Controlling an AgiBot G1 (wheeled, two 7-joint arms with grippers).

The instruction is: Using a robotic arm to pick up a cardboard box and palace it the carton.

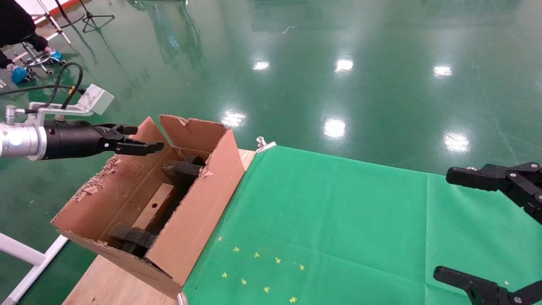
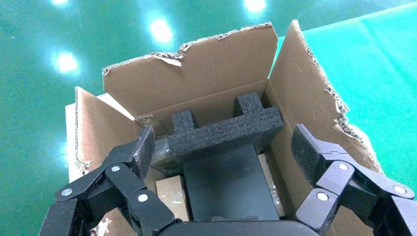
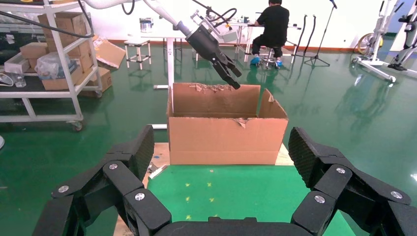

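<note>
Head: left gripper (image 1: 142,139) hovers over the carton's (image 1: 199,212) far end, jaws apart, empty. Cardboard box (image 1: 154,207) lies inside on the floor of the carton between black foam blocks (image 1: 183,170).

Left wrist: box (image 2: 172,194) partly hidden by foam. Looks light, stiff, taped faces probably slick; grip across the narrow sides.

Right wrist: right gripper (image 3: 223,162) over the counter (image 3: 236,191), jaws apart, idle.

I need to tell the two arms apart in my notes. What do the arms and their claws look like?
The left arm has a silver segment, then a black wrist ending in a black two-finger linkage left claw. A white bracket above the wrist carries a pale box-shaped module with a black cable. The right claw is all black, with silver rivets at its linkage joints and textured finger pads.
</note>
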